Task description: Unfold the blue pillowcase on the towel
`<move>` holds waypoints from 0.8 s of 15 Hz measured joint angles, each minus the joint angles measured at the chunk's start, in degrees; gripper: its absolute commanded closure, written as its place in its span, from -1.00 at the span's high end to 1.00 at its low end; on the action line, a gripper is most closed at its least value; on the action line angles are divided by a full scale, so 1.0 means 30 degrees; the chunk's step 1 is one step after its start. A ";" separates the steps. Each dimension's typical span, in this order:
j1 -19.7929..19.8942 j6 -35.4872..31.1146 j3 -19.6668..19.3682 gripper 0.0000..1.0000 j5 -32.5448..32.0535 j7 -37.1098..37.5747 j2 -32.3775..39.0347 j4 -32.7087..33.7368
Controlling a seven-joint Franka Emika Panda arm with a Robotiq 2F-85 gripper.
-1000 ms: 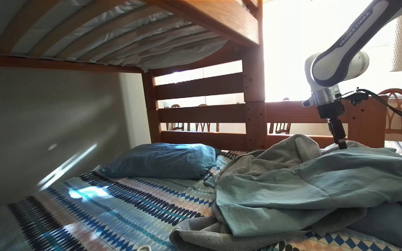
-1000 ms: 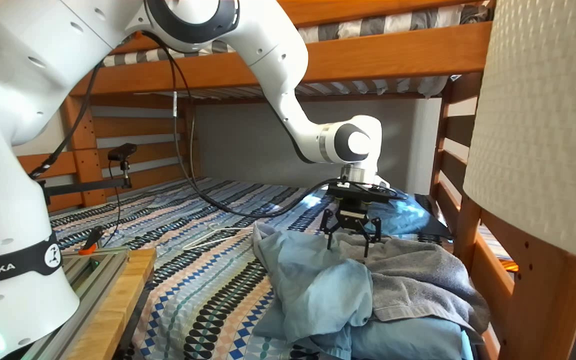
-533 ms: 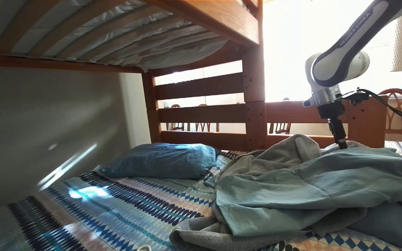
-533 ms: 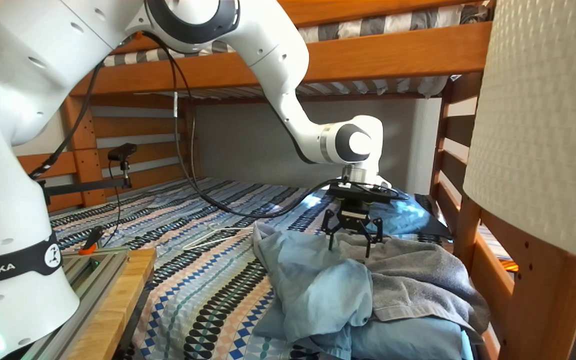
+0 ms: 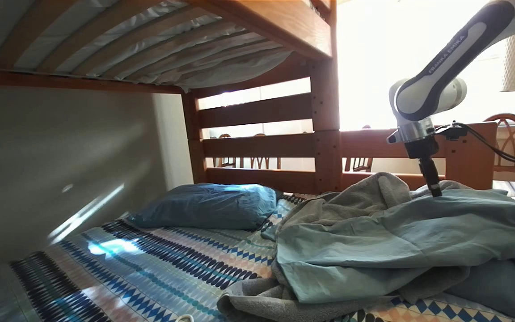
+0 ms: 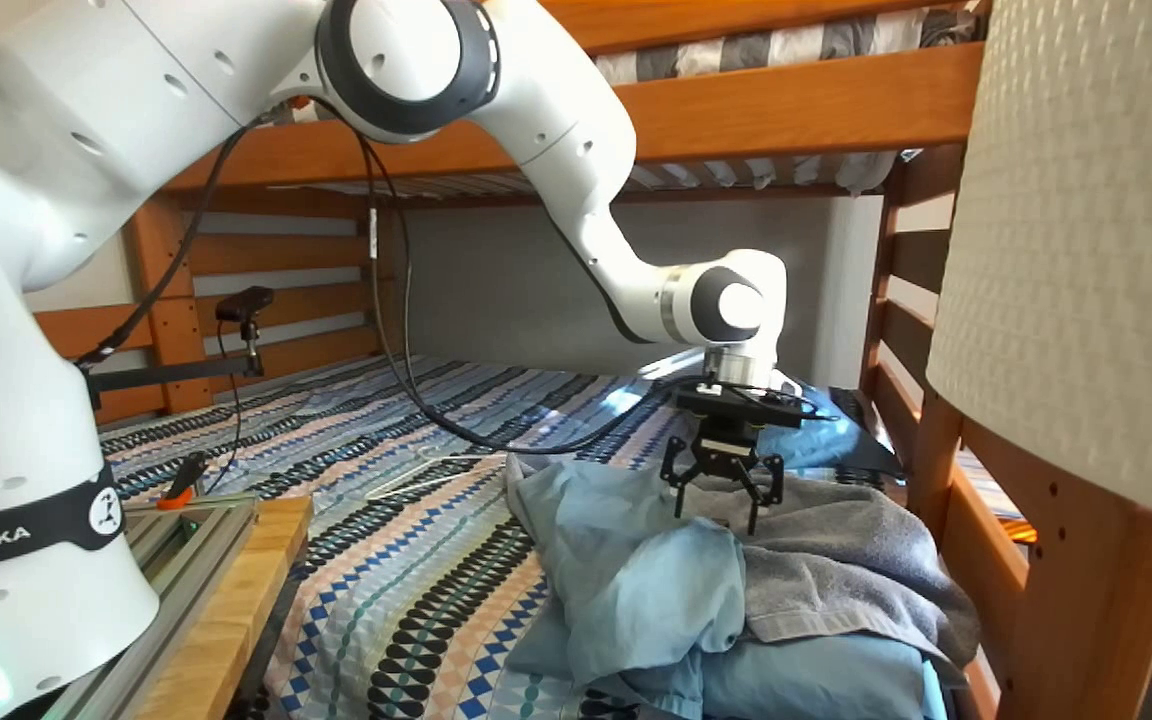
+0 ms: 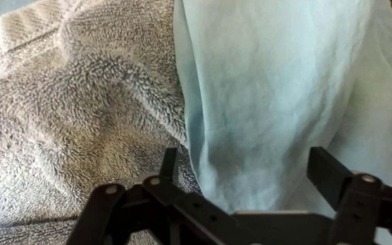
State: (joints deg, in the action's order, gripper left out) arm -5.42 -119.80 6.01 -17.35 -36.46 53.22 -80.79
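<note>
Blue pillowcase [image 5: 400, 241]: pale teal, limp, wrinkled, partly over grey towel [image 6: 841, 585].

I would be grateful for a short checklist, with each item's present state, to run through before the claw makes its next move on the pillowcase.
1. Claw open: ok, jaws wide apart, nothing gripped.
2. Edge of the pillowcase between the fingers: ok, in the wrist view it runs between them.
3. Fingers down on the cloth: cannot tell, whether they touch or hover is unclear.
4. Pillowcase unfolded: not ok, it is wrinkled and bunched, partly over the towel.
5. Towel flat: not ok, it is rumpled into ridges.
</note>
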 measured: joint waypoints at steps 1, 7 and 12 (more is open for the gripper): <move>0.0014 0.0152 -0.0007 0.17 0.0007 -0.0002 0.0302 0.0401; 0.0069 0.0710 -0.0074 -0.69 0.0013 -0.0003 0.1471 0.2198; 0.0064 0.0953 -0.0087 -1.00 0.0014 0.0000 0.1777 0.2923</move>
State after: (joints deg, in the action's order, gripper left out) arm -5.23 -116.94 5.75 -17.31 -36.46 58.54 -72.03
